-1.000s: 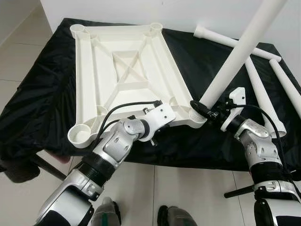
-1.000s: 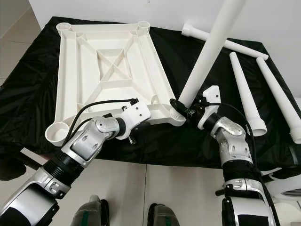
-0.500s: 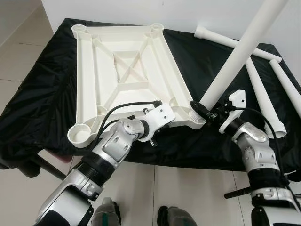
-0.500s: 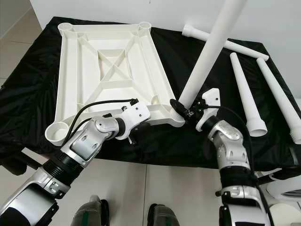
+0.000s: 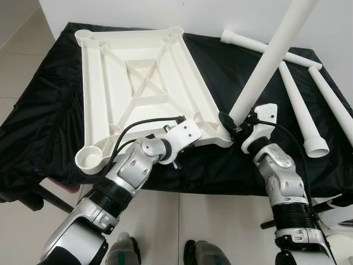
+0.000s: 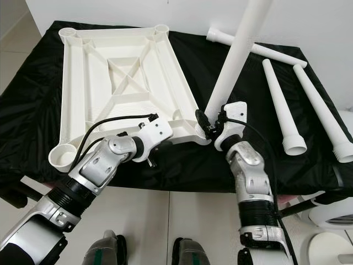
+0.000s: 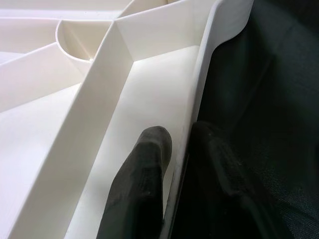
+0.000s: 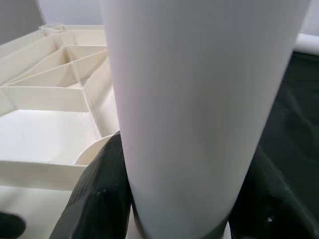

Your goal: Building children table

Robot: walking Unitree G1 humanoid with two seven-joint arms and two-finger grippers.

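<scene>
No brand, label or writing could be read on any part. Nearest the robot, the left gripper (image 7: pixel 174 164) pinched the near rim of the upturned white plastic tabletop (image 5: pixel 138 88), one matte black finger (image 7: pixel 142 184) lying inside the smooth, ribbed tray and the other outside against the black cloth (image 5: pixel 49 121). Just to its right, the right gripper (image 5: pixel 236 126) clamped the thick lower end of a white table leg (image 5: pixel 265 66), a smooth round tube, with a black finger (image 8: pixel 94 199) on either side of it; the leg stood tilted, leaning up and away to the right, its foot at the tabletop's near right corner socket (image 5: pixel 223 132). The near left corner socket (image 5: pixel 88 159) was an open round cup. The tabletop lay underside up on the cloth-covered surface, a rectangular moulding with raised walls, diagonal ribs crossing around a central rectangle, and round sockets at the far corners as well. The cloth was glossy and wrinkled. Farther off to the right, three more white legs lay on the cloth: two tapered ones (image 5: pixel 300 110) (image 5: pixel 336 105) side by side with hollow open ends toward the robot, and one (image 5: pixel 259 47) lying crosswise beyond them near the white wall (image 5: pixel 220 14).
</scene>
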